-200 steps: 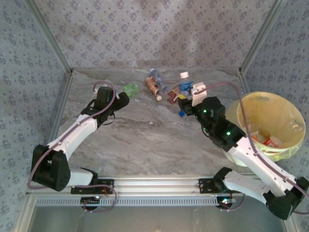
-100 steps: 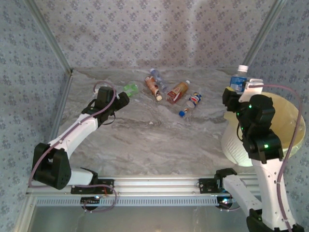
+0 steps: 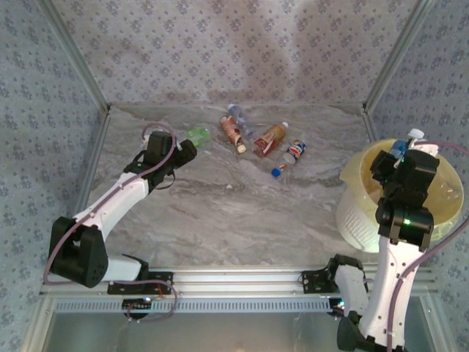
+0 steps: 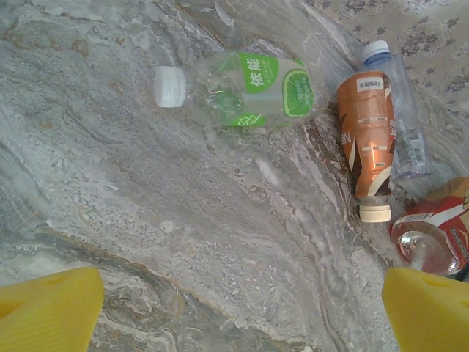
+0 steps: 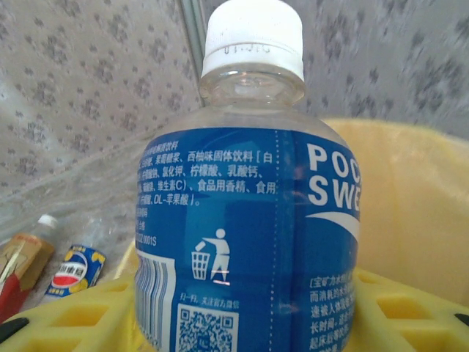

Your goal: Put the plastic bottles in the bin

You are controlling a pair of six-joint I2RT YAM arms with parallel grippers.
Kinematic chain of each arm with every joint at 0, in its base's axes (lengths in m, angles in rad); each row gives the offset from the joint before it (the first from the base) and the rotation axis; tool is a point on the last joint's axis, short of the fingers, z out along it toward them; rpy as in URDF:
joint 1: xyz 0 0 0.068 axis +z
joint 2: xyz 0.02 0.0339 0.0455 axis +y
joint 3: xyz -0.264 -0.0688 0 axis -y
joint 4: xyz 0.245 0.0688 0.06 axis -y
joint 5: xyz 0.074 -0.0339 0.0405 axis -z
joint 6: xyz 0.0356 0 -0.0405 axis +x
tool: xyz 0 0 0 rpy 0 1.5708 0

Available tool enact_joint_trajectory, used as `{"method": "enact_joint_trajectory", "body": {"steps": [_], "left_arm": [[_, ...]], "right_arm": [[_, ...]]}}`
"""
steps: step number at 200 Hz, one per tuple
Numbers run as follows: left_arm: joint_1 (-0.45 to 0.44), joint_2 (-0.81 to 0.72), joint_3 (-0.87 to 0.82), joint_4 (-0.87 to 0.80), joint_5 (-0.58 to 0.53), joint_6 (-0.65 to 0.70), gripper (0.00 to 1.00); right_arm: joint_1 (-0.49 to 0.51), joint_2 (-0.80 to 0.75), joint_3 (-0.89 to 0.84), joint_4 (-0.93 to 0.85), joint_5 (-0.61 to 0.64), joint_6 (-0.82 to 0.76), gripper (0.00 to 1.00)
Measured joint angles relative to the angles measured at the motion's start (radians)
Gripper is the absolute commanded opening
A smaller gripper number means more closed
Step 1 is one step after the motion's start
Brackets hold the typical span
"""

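Plastic this thin gives easily, so mind the blue-labelled bottle [image 5: 242, 220] that your right end effector [image 3: 400, 151] is clamped on. It stands upright, white cap up, above the bin [image 3: 357, 220] at the right end of the bench [image 3: 220, 213]. The jaws grip the lower body across the label. Judge it light and probably empty. It will flex under pressure and could squirt out of a hard squeeze, so the labelled belly looks a safer hold than the smooth neck. The bin is far wider than the bottle, so a release from here should land inside. Watch only the rim and liner bag below the wrist.

Your left end effector [image 4: 234, 312] hangs with its jaws spread wide and nothing between them, just short of the green-labelled bottle [image 4: 253, 92]. That one lies on its side, dented; take it across the label, not at the cap. Beside it an orange bottle [image 4: 366, 139] touches a clear blue-capped bottle [image 4: 401, 117], with a red bottle [image 4: 440, 227] near them. The bench in front of this cluster is open for moving, while the patterned back wall closes in behind.
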Motion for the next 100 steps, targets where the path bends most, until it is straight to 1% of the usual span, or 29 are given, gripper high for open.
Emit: {"method": "enact_joint_trajectory", "body": {"steps": [12, 23, 47, 66, 79, 100], "left_arm": [[0.0, 0.0, 0.0, 0.0, 0.0, 0.0, 0.98], [0.0, 0.0, 0.0, 0.0, 0.0, 0.0, 0.98], [0.0, 0.0, 0.0, 0.0, 0.0, 0.0, 0.98], [0.0, 0.0, 0.0, 0.0, 0.0, 0.0, 0.98], [0.0, 0.0, 0.0, 0.0, 0.0, 0.0, 0.98], [0.0, 0.0, 0.0, 0.0, 0.0, 0.0, 0.98]], "right_arm": [[-0.01, 0.011, -0.013, -0.011, -0.041, 0.022, 0.69], [-0.011, 0.019, -0.017, -0.016, -0.072, 0.037, 0.74], [-0.013, 0.031, -0.019, -0.017, -0.11, 0.057, 0.88], [-0.013, 0.029, -0.019, -0.021, -0.116, 0.07, 0.93], [-0.013, 0.027, -0.018, -0.028, -0.115, 0.075, 1.0], [-0.013, 0.027, -0.014, -0.031, -0.114, 0.079, 1.0]]}}
